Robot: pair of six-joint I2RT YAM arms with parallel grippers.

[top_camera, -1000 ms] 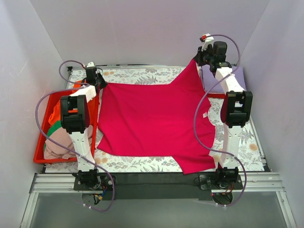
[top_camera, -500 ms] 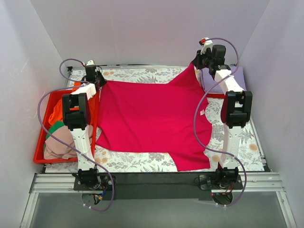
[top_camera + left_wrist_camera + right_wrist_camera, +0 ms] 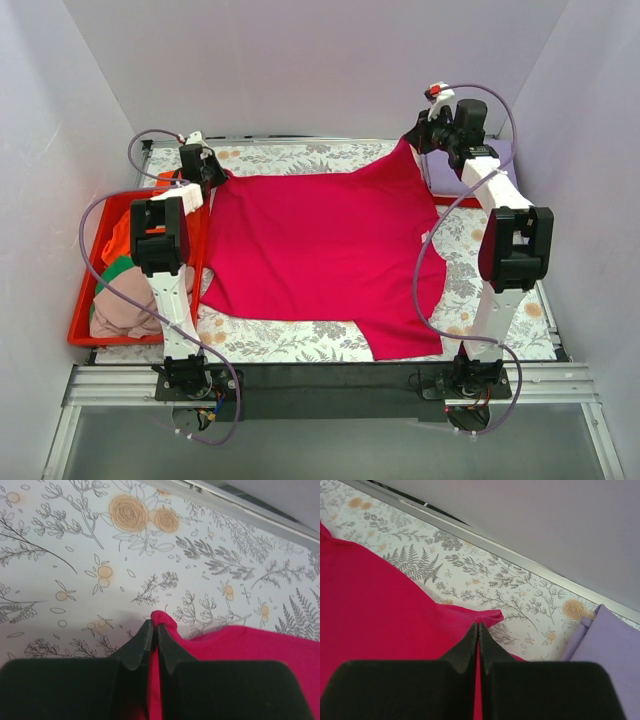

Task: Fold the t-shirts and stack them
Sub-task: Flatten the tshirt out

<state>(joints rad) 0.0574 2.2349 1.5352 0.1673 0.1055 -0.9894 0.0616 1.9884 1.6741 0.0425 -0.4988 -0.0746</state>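
Two corners of the red shirt [image 3: 320,250] are pinched, one by each gripper, at the far side of the table [image 3: 300,345]. The left gripper [image 3: 152,629] has its jaws closed tight on the far-left corner. In the left wrist view a small fold of red cloth pokes up just past the tips, and the cloth runs back between them. The right gripper [image 3: 478,627] is clamped the same way on the far-right corner, with a little red peak showing beyond its tips. In the top view that right corner seems raised, with the cloth sloping up toward the gripper. The left corner sits low, close to the floral surface. The rest of the shirt lies spread over the middle of the table with shallow wrinkles. Its near-right part juts toward the near edge, between the two arm bases.

A lavender shirt [image 3: 605,645], folded, lies at the far right of the table, just beside the right gripper. A tray [image 3: 80,310] sits along the left edge, beside the left arm. In it an orange shirt [image 3: 118,238], a green shirt [image 3: 113,268] and a beige-pink shirt [image 3: 125,308] are bunched together unfolded, the beige-pink shirt nearest the arm bases.
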